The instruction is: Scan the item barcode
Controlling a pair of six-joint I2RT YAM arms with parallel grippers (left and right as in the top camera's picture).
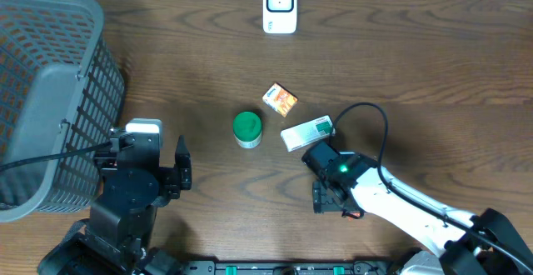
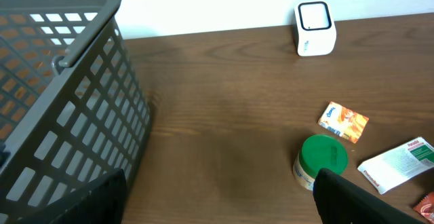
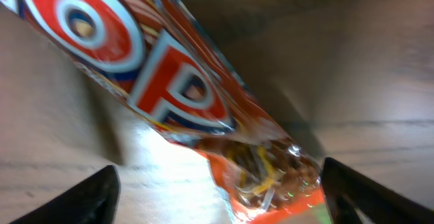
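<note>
The right tool (image 3: 220,178) hangs low over a crinkly red and orange snack packet with big red and blue lettering (image 3: 169,81). Its two fingers (image 3: 88,198) are spread wide, one on each side of the packet's clear end, and neither is pressing on it. The packet lies flat on the brown wooden table (image 1: 416,50), almost hidden under that arm from above.

The left tool (image 1: 183,163) is spread apart too and holds nothing, beside the grey plastic lattice basket (image 1: 50,100).

My worry is the film. It looks slick and soft, so when the fingers close it may buckle or squirt out sideways. Caught only by the end, it would likely droop and twist. No barcode shows on the upturned face, so it could reach the scanner facing the wrong way.

The white box-shaped scanner (image 1: 280,7) stands well apart at the far edge. In between are the green-lidded jar (image 1: 246,128), the small orange carton (image 1: 280,99) and the white and green carton (image 1: 306,132). That last one sits just beside the arm, so a careless lift could knock it.
</note>
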